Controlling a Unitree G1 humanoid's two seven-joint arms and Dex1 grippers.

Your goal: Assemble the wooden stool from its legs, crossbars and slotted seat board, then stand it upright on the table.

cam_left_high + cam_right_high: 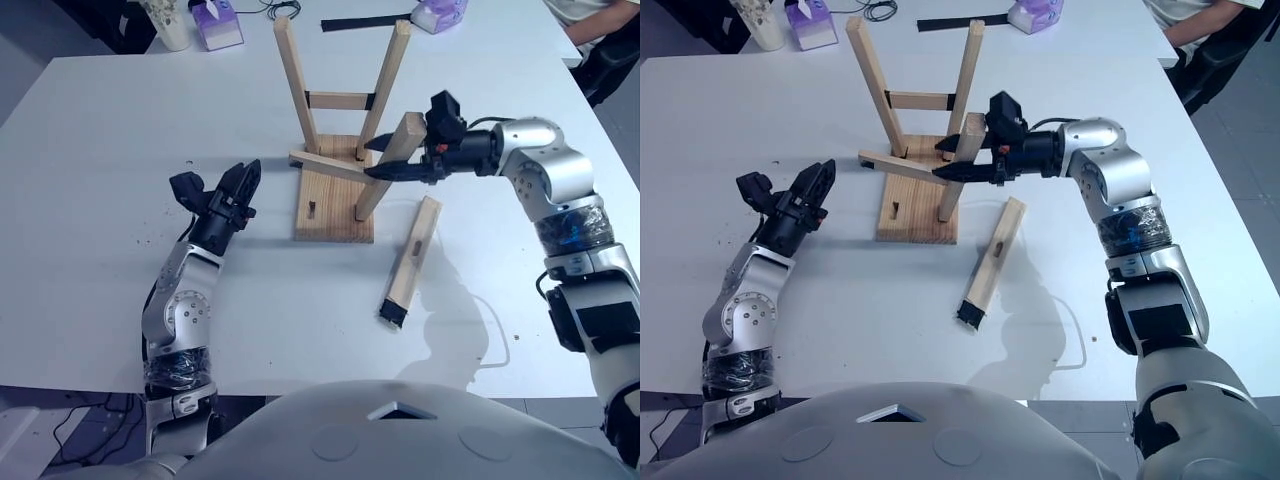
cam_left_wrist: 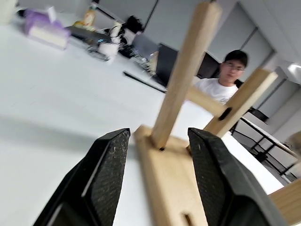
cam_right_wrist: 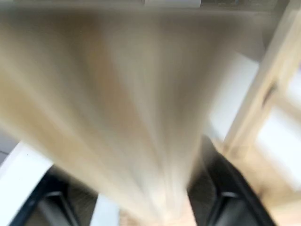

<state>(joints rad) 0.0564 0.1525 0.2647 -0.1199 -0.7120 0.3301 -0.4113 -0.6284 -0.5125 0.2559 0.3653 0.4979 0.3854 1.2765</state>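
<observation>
The slotted seat board [image 1: 333,212] lies flat mid-table. Two legs [image 1: 297,85] [image 1: 388,80] stand up from its far end, joined by a short crossbar [image 1: 338,100]. A third leg [image 1: 392,160] stands tilted on the board's near right corner, with my right gripper [image 1: 384,159] shut on it from the right; that leg [image 3: 131,108] looms close in the right wrist view. A thin crossbar [image 1: 322,164] runs from the far left leg towards the held leg. A loose leg [image 1: 413,260] lies on the table to the right. My left gripper [image 1: 241,181] is open, left of the board [image 2: 164,183].
Two purple tissue boxes [image 1: 215,22] [image 1: 440,12], a white vase [image 1: 170,25] and a black strap [image 1: 365,22] sit along the table's far edge. Small dark specks [image 1: 160,235] dot the left side. Open tabletop [image 1: 90,160] lies to the left and near side.
</observation>
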